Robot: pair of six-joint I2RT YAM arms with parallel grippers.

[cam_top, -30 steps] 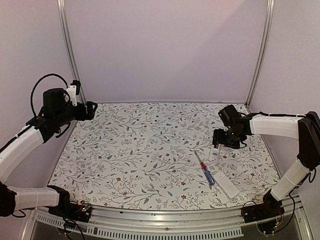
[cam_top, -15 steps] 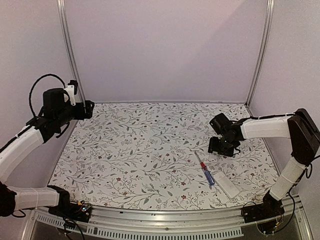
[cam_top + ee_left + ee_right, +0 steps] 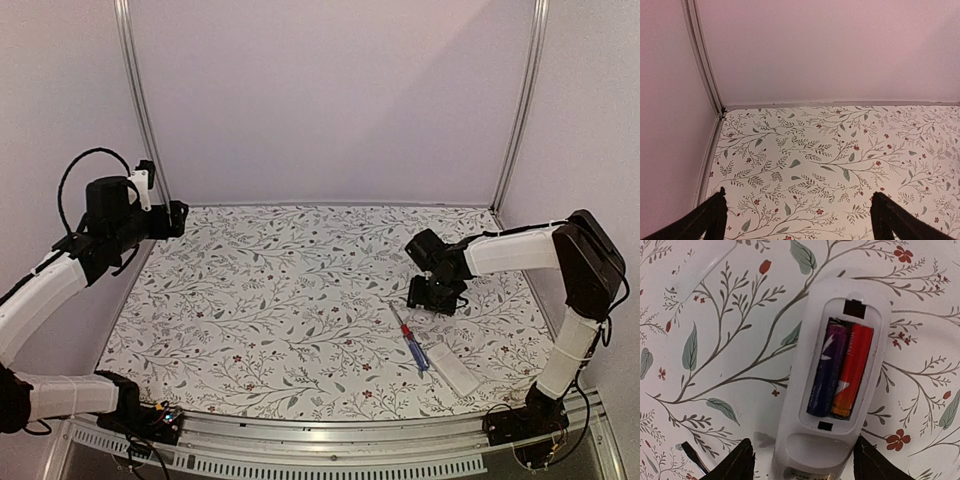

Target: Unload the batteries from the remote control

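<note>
Starting far left: left claw (image 3: 178, 217) up high beside the side wall, well above the worktop (image 3: 270, 300), aimed toward the back corner. Over to its wrist camera: dark fingers (image 3: 714, 217) spread as wide as can be, only the leaf-and-flower pattern and the back wall showing between them, gripping nothing. Moving right of centre: screwdriver (image 3: 408, 338) lying flat, red-and-blue handle toward the near edge, thin shaft pointing back toward the other arm. Just beside the handle, on its right, a flat white plate (image 3: 455, 370), also lying flat. A little further back: right claw (image 3: 432, 296) down low at the worktop, arm reaching in from the right side and hiding what sits beneath it in the overhead view. Switching to the right wrist camera: remote control (image 3: 810, 450) lying flat on the worktop, recess facing up, batteries (image 3: 840, 371) seated side by side inside, one purple, one red-orange. Right claw half spread, fingertips (image 3: 742, 462) straddling the near end of the remote control. A sliver of worktop showing between the picture-left fingertip and the white casing; the other fingertip right at the casing's edge, contact impossible to judge. No clamp on anything.
</note>
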